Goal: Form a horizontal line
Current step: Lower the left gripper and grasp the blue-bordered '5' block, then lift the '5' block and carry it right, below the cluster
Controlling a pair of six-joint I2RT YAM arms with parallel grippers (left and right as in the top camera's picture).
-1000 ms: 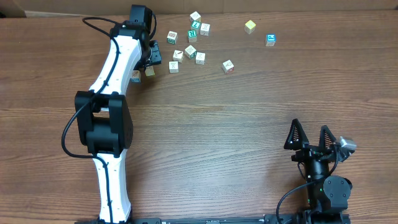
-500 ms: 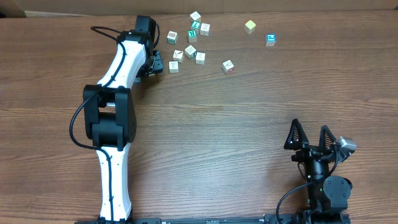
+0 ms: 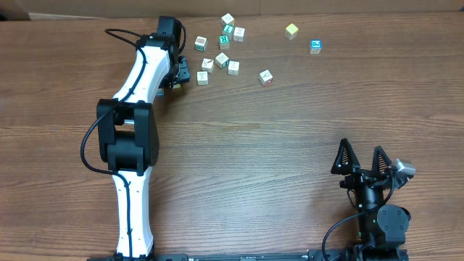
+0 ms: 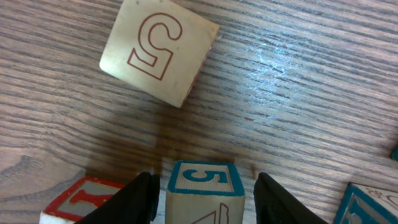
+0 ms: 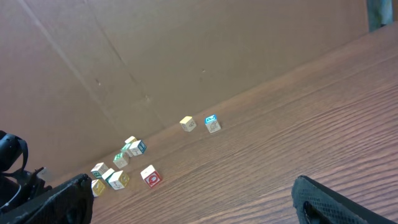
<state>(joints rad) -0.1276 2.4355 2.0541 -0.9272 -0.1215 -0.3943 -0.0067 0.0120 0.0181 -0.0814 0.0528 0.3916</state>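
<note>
No horizontal line shows anywhere yet. The cubes that would make it lie as loose cubes (image 3: 222, 59) scattered along the far edge of the surface (image 3: 254, 145), none of them set edge to edge in a straight row. Two more sit off to the right of that scatter, apart from the rest.

The blue 5 cube (image 4: 203, 196) sits between the fingers of the left gripper (image 4: 203, 179), at the left end of the scatter. A red 5 cube (image 4: 158, 50) lies just beyond it, turned askew. A red-edged cube (image 4: 81, 199) is beside the left finger and a teal-edged cube (image 4: 372, 204) is off to the right. The remaining cubes lie to the right of this gripper, so a row would most likely run left to right across the surface from about here.

The left gripper's jaws stand roughly half apart, fitted to the blue 5 cube with only slivers showing at its sides. I judge it not yet closed on that cube.

The right gripper (image 3: 360, 146) rests at the near edge, well apart from every cube, jaws spread wide and empty. The left arm is clearly the nearer one.
</note>
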